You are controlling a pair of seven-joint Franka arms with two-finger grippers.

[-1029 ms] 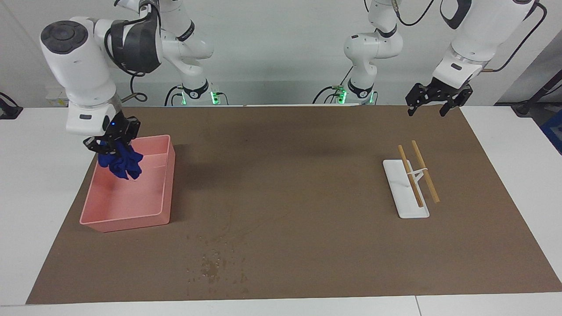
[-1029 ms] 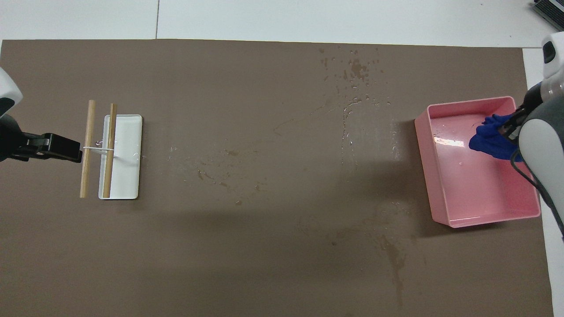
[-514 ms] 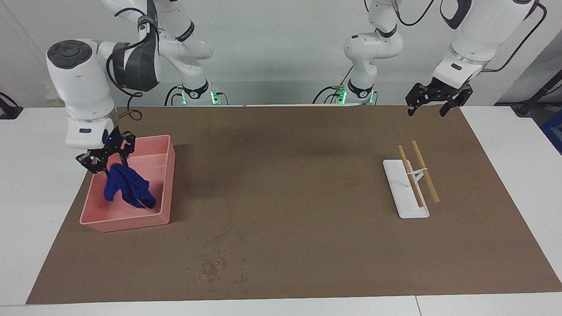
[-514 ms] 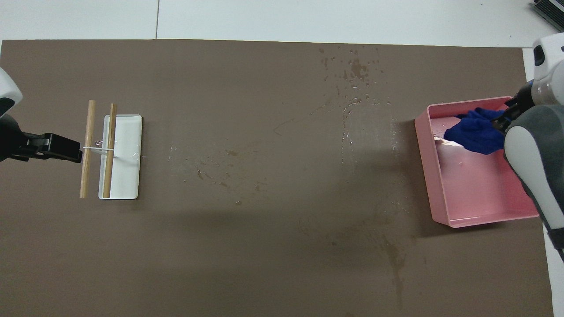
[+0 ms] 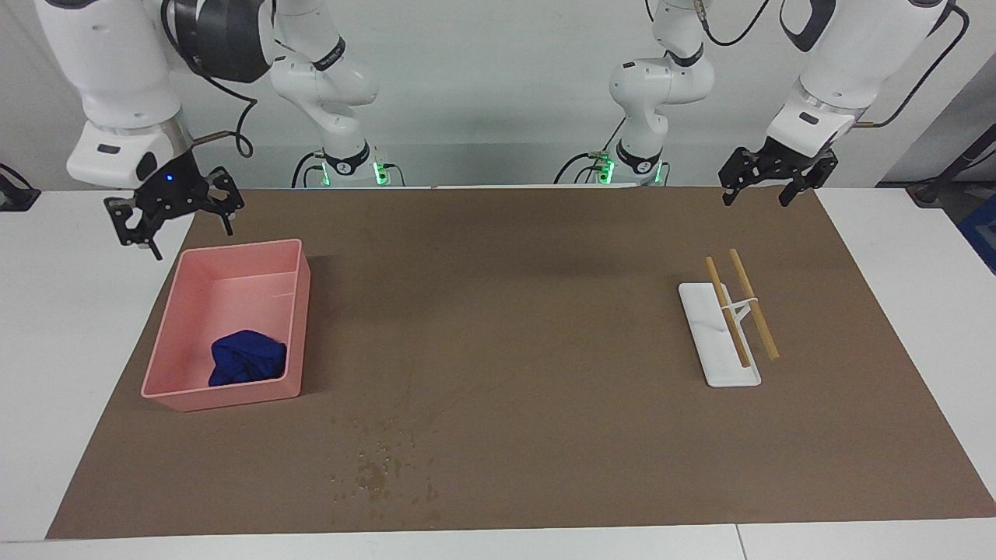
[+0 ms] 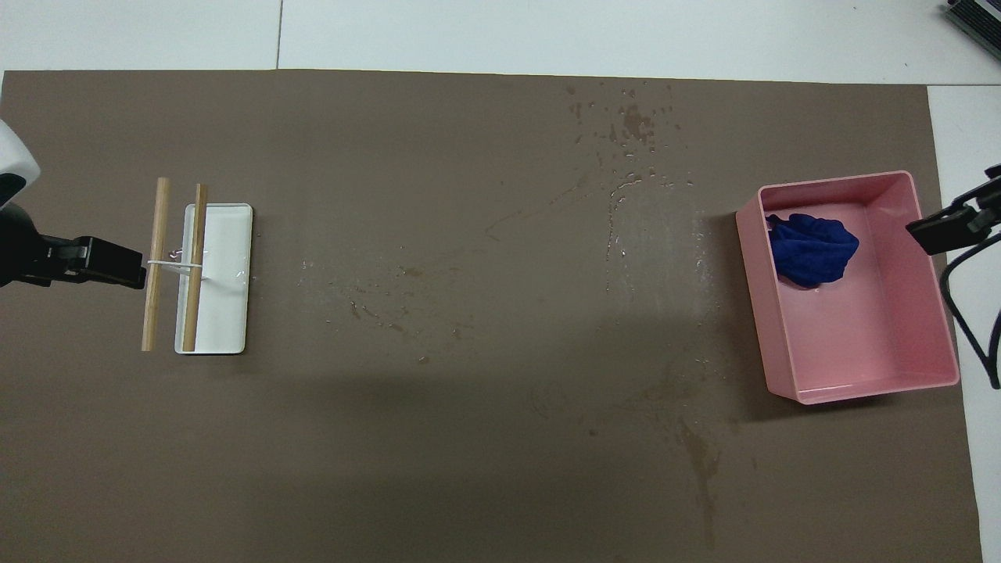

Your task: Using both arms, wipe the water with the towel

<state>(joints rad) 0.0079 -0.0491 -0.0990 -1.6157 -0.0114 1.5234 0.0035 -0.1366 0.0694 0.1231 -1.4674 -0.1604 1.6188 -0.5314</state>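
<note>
I see the blue towel crumpled in the pink bin, in the bin's corner farthest from the robots and toward the middle of the table; nothing is touching it. The bin sits on the brown mat at the right arm's end of the table.

Water: I read a cluster of droplets and dark specks on the mat near the table edge farthest from the robots, just outside the bin's end. The overhead view also shows faint wet streaks toward the mat's middle.

Right tool: raised high by the bin, fingers spread, empty.

Left tool: hangs high over the mat at the left arm's end of the table, fingers apart, empty; that arm waits.

A white tray with two wooden sticks propped across it lies on the mat at that end.
</note>
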